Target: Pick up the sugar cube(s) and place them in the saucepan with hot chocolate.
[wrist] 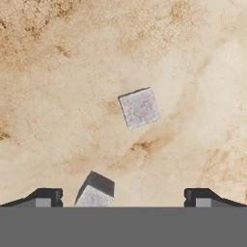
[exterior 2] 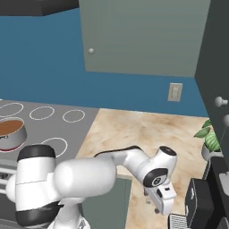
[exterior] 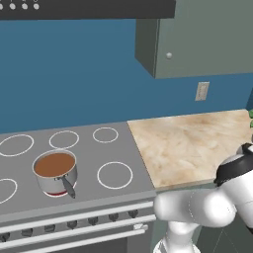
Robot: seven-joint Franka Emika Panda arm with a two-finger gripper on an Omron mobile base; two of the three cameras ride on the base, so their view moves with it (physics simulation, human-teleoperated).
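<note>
Two white sugar cubes lie on the marbled counter in the hand view. One sugar cube sits near the middle. The other sugar cube is at the bottom edge, partly cut off, left of centre between the tips. My gripper hangs above them, pointing down, open, with nothing held. In the right base view my hand is low over the counter's front right part. The saucepan with hot chocolate stands on the stove's front middle burner, handle toward me, far left of the hand, and shows as the saucepan at the left edge.
The grey stove with white burner rings adjoins the beige counter. A wall cabinet hangs above the counter. A potted plant and a dark appliance stand at the right end.
</note>
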